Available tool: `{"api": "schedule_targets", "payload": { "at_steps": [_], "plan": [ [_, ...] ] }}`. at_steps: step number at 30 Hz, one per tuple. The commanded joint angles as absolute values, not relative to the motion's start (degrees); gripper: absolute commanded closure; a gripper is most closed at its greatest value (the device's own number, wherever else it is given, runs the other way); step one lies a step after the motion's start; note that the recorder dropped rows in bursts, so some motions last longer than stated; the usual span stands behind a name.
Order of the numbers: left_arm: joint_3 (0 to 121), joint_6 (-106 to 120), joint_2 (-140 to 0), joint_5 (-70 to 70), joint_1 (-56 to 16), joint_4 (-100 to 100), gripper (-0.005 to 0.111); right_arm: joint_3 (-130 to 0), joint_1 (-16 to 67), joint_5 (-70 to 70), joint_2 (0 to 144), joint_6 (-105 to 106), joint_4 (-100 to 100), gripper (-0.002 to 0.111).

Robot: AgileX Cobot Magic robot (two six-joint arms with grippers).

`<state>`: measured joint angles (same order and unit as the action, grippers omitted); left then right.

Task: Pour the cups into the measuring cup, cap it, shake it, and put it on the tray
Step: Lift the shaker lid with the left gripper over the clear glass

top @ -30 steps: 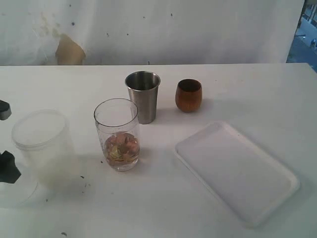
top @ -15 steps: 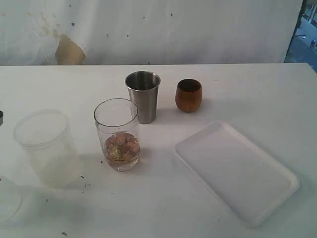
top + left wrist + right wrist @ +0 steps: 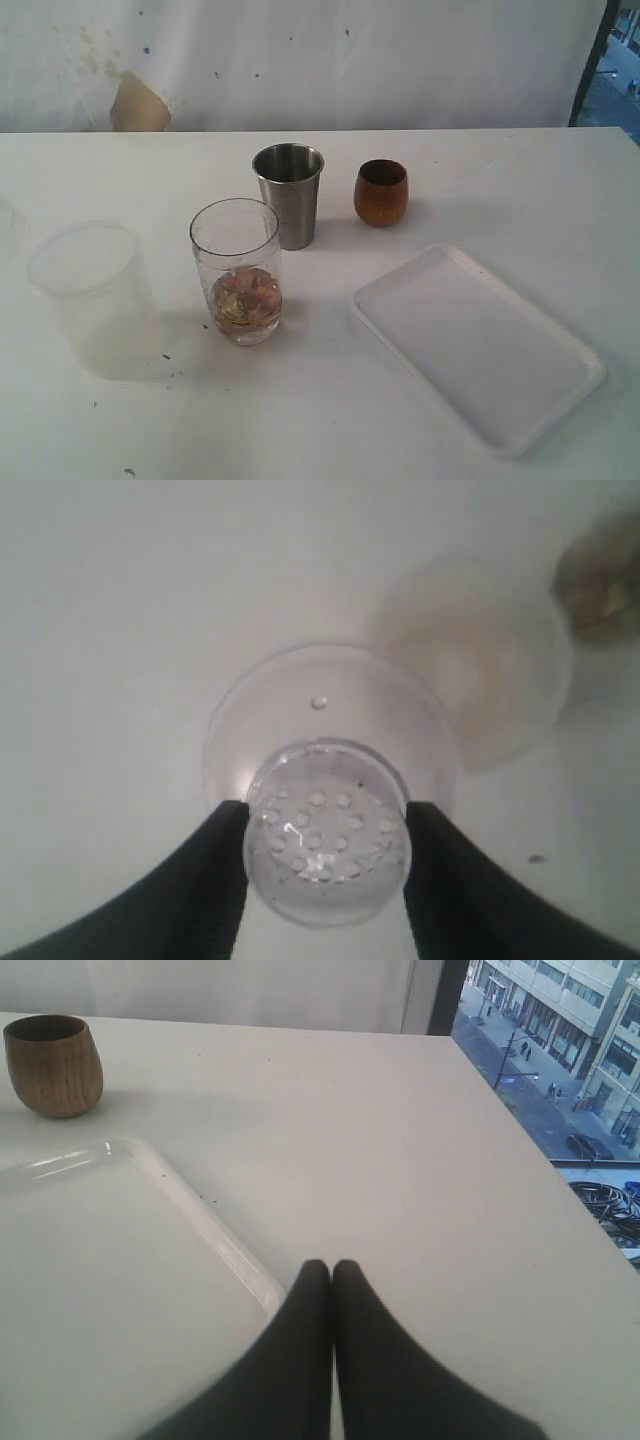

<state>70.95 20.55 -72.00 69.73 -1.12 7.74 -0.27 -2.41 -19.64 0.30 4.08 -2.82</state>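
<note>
The white worktop [image 3: 500, 180] is flecked with dark specks, and a stained white wall [image 3: 400, 60] backs it. Nearest, right of the measuring cup [image 3: 237, 270], lies the bare tray [image 3: 480, 345]; the right hand [image 3: 332, 1268] is outside the exterior view, fingers pressed together. The measuring cup holds pinkish and yellow bits. A frosted cup [image 3: 95, 300] stands to its left, and the steel tumbler [image 3: 289, 195] and wooden cup [image 3: 381, 192] behind it; their insides are too dark to read. The left hand [image 3: 325, 815] is clamped on the cap [image 3: 330, 730], held above the worktop outside the exterior view.

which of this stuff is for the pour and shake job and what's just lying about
For the job: steel tumbler, wooden cup, measuring cup, cap in the left gripper, tray.
Just lying about: frosted plastic cup.
</note>
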Motion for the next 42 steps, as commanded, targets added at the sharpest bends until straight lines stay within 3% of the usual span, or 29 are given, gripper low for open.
{"api": "schedule_targets", "payload": {
  "at_steps": [1,11,18,29,42],
  "plan": [
    [78.07,19.97,-71.46,69.96,-3.32,18.94,0.107,0.0,-2.84,-19.46,0.0,4.02,-2.92,0.108],
    [88.08,14.15,-82.06,69.96,-20.37,12.33,0.107,0.0,-2.84,-19.46,0.0,4.02,-2.92,0.108],
    [93.44,13.42,-89.05,69.96,-28.31,7.87,0.107,0.0,-2.84,-19.46,0.0,4.02,-2.92,0.108],
    [97.88,10.53,-94.97,69.96,-33.33,6.34,0.107,0.0,-2.84,-19.46,0.0,4.02,-2.92,0.108],
    [94.67,4.6,-94.73,69.96,-33.31,5.73,0.107,0.0,-2.84,-19.46,0.0,4.02,-2.92,0.108]
  ]
}}
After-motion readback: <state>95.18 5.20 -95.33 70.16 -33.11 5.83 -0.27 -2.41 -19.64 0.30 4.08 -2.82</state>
